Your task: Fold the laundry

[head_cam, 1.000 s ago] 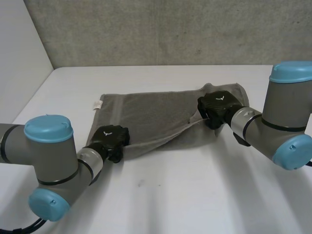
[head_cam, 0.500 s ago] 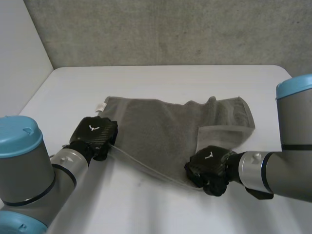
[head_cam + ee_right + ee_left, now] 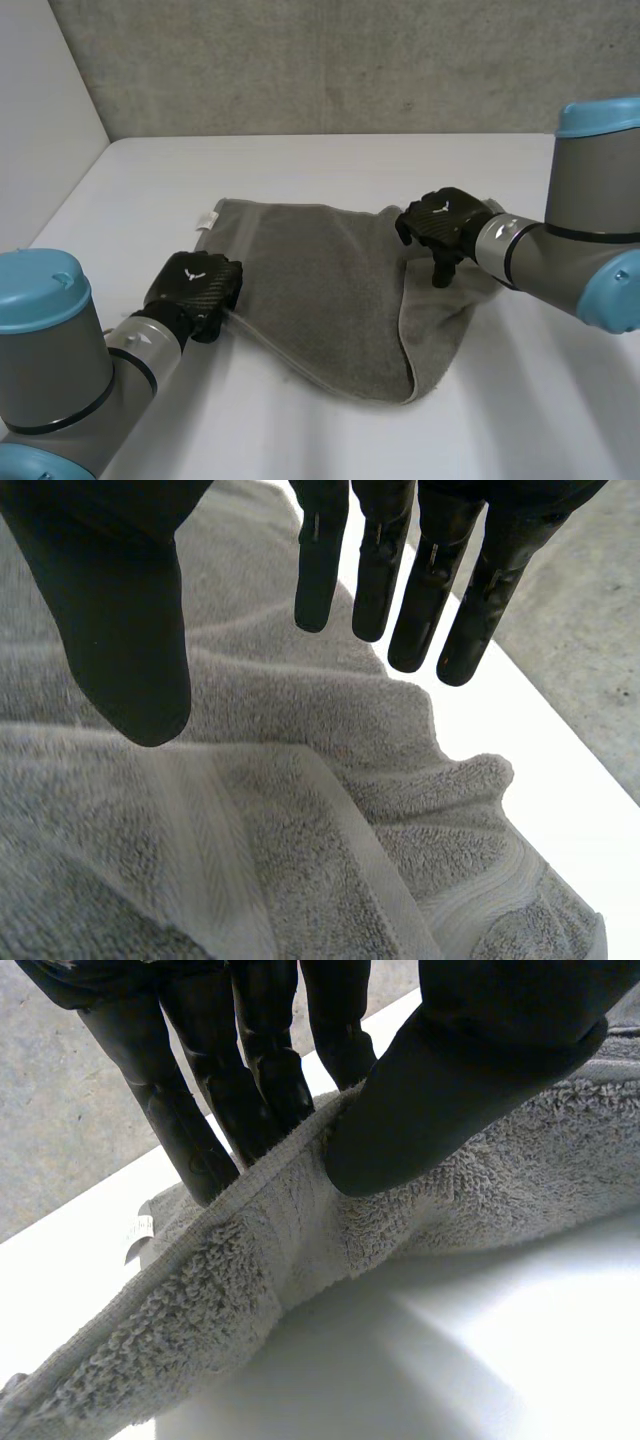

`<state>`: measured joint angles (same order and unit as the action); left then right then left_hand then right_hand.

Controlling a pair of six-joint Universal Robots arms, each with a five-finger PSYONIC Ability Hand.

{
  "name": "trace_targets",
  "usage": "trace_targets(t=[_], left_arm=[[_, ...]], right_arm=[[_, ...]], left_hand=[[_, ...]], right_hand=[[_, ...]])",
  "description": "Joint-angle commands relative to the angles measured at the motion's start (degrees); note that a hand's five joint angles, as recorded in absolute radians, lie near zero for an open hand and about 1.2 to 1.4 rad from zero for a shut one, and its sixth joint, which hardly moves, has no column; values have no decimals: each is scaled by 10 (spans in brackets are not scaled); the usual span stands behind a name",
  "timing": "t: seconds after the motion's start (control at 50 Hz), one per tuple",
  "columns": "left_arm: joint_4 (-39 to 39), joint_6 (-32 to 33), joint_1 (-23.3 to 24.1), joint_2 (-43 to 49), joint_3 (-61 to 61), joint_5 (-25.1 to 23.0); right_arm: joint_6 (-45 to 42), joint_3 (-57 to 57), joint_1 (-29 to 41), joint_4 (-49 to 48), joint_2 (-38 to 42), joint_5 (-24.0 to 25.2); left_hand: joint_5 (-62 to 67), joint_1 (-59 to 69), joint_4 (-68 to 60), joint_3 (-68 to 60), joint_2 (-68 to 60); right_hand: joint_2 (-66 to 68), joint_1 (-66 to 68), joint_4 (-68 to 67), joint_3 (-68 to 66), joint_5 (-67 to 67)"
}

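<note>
Right hand [image 3: 445,222] has lifted away (fingers spread); left hand [image 3: 195,285] pinches towel [image 3: 320,290] edge.

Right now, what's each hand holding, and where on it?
Left hand pinches the grey towel at its left edge, between thumb and fingers. Right hand is open over the towel, holding nothing.

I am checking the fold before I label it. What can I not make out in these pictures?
- Head view: far right corner of the towel, hidden behind the right hand.
- Head view: print on the white tag, too small.
- Left wrist view: palm of the left hand, cut off by the edge.
</note>
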<state>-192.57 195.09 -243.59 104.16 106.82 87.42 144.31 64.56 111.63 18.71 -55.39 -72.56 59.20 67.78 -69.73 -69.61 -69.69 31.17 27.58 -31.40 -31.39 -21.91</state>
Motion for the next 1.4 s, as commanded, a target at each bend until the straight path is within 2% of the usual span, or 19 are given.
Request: trace_targets(t=[0.02,0.26,0.52,0.64,0.66,0.74,0.76,0.84,0.94,0.96,1.0,1.06,1.1,1.18,1.22,1.26,1.28,1.32,1.4], left_arm=[[0,0,0,-2,2,0],[0,0,0,-6,5,0],[1,0,-2,-6,5,0],[1,0,-2,-10,8,-1],[1,0,-2,-11,8,-1],[1,0,-2,-12,8,-1],[1,0,-2,-12,8,-1],[1,0,-3,-14,8,0],[4,1,-8,-47,1,1],[4,1,-8,-48,1,1],[5,2,-12,-64,-6,1],[11,3,-26,-109,-27,2],[24,2,-46,-159,-52,0],[51,3,-72,-195,-86,-1],[74,4,-80,-206,-104,-2],[139,6,-86,-216,-146,-6],[139,6,-86,-216,-146,-6],[207,25,-85,-222,-188,-14],[256,57,-84,-225,-222,-16]], right_arm=[[-63,-8,4,-37,44,2],[-95,-47,7,-60,107,-3],[-97,-88,10,-60,159,-26],[-98,-90,11,-60,165,-32],[-98,-90,11,-60,164,-34],[-99,-91,11,-55,159,-33],[-99,-91,11,-54,158,-33],[-98,-92,11,-52,146,-34],[-67,-67,-5,-51,38,-41],[-67,-66,-5,-51,38,-41],[-37,-35,-33,-51,-41,-49],[-31,-18,-50,-48,-84,-50],[-28,13,-82,-37,-160,-46],[-30,35,-113,-11,-213,-42],[-32,39,-123,7,-236,-40],[-40,38,-135,54,-292,-36],[-40,38,-135,55,-293,-35],[-60,31,-146,91,-340,-28],[-91,25,-164,113,-367,-6]], left_hand=[[108,122,-103,-104,-103],[108,122,-103,-104,-103],[108,122,-103,-104,-103],[108,122,-103,-104,-103],[108,122,-103,-104,-103],[108,122,-103,-104,-103],[108,122,-103,-104,-103],[108,122,-103,-104,-103],[108,122,-103,-104,-103],[108,122,-103,-104,-103],[108,122,-103,-104,-103],[108,122,-103,-104,-103],[108,122,-103,-104,-103],[108,122,-103,-104,-103],[108,122,-103,-104,-103],[108,122,-103,-104,-103],[108,122,-103,-104,-103],[108,122,-103,-104,-103],[108,122,-103,-104,-103]], right_hand=[[60,96,-58,-58,-53],[18,54,-16,-16,-11],[70,106,-68,-68,-63],[218,254,-216,-216,-211],[293,329,-291,-291,-286],[403,439,-401,-401,-396],[487,523,-485,-485,-480],[488,524,-486,-486,-481],[488,524,-486,-486,-481],[488,524,-486,-486,-481],[488,524,-486,-486,-481],[488,524,-486,-486,-481],[488,524,-486,-486,-481],[488,524,-486,-486,-481],[488,524,-486,-486,-481],[488,524,-486,-486,-481],[488,524,-486,-486,-481],[488,524,-486,-486,-481],[488,524,-486,-486,-481]])
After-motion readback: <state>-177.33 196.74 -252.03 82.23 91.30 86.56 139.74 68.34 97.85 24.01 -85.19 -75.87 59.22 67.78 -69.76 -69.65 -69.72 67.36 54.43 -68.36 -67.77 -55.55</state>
